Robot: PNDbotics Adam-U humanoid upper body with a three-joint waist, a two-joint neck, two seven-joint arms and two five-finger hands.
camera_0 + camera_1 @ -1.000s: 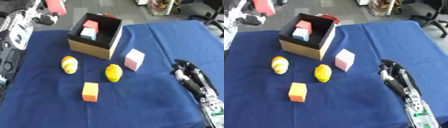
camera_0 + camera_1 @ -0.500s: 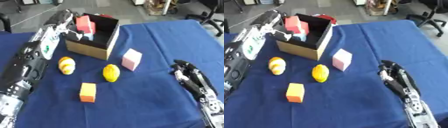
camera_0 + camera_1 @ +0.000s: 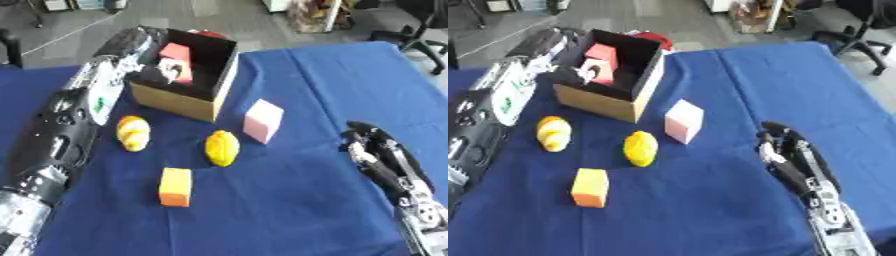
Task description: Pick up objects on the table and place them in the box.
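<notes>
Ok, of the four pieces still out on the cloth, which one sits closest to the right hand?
The pale pink block, standing just right of the box. The yellow rounded piece, orange block and yellow-orange piece all lie farther left of the right hand.

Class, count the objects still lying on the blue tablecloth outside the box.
4: a yellow-orange object left, a yellow lemon-like object centre, a pink block to its right, an orange block nearest the robot. None seems hidden.

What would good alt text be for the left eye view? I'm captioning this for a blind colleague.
The robot's left hand reaches into an open cardboard box on a blue table, at a red block. In front lie a pink block, two yellow objects and an orange block; the right hand rests at right.
</notes>
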